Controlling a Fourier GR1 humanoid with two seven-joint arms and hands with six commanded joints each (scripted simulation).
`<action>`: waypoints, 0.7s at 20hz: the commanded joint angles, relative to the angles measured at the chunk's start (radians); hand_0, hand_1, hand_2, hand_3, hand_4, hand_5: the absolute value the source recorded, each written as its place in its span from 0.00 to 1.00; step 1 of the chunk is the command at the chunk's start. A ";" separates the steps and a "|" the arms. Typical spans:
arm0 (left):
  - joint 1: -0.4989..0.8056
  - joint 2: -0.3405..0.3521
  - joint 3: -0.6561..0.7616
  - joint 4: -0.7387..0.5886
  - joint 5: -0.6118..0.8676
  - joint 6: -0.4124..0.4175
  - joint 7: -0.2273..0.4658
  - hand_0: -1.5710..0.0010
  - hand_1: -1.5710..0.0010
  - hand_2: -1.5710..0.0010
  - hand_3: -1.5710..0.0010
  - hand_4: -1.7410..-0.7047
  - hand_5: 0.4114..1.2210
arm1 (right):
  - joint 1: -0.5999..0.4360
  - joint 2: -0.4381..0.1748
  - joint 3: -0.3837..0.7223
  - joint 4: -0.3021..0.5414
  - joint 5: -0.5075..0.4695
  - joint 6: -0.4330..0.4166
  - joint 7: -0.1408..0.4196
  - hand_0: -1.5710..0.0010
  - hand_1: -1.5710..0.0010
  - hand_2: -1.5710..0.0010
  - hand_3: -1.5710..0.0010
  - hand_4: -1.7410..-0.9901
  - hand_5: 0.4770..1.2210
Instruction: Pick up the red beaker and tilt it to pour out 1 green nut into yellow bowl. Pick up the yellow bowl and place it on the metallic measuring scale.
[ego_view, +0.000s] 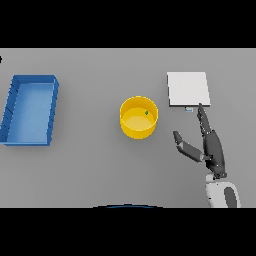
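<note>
The robot's right hand (212, 147) comes up from the lower right, its white and grey forearm (222, 194) at the bottom edge and the dark palm angled up and slightly leftward. Its fingers (203, 120) are straight and held together, pointing toward the far side of the table, with their tips reaching the near edge of the flat, square, pale metallic measuring scale (188, 89), just beyond the hand. The thumb (186, 146) splays out to the left, well apart from the fingers, so the hand is spread and grips nothing.

The round yellow bowl (138, 117) stands upright on the grey table (100, 165), to the left of the fingers and a little beyond the thumb, clear of both. A small green nut (146, 113) lies inside it, on the side nearer the hand. Far off to the left of the hand sits a rectangular blue tray (31, 110). The left hand and the red beaker do not show.
</note>
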 joint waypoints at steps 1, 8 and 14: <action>0.055 0.014 0.012 -0.055 0.034 0.034 0.041 0.00 0.00 0.00 0.08 0.00 1.00 | 0.000 -0.004 0.004 -0.010 0.005 0.001 0.001 1.00 1.00 1.00 1.00 0.71 0.19; 0.431 0.124 -0.014 -0.481 0.164 0.264 0.266 0.00 0.00 0.00 0.08 0.00 1.00 | 0.005 -0.006 0.023 -0.027 0.027 0.004 0.021 1.00 1.00 1.00 1.00 0.70 0.25; 0.545 0.131 -0.049 -0.567 0.221 0.361 0.316 0.00 0.00 0.00 0.03 0.00 0.97 | -0.004 -0.014 0.013 -0.014 0.016 0.008 0.011 1.00 1.00 1.00 1.00 0.70 0.26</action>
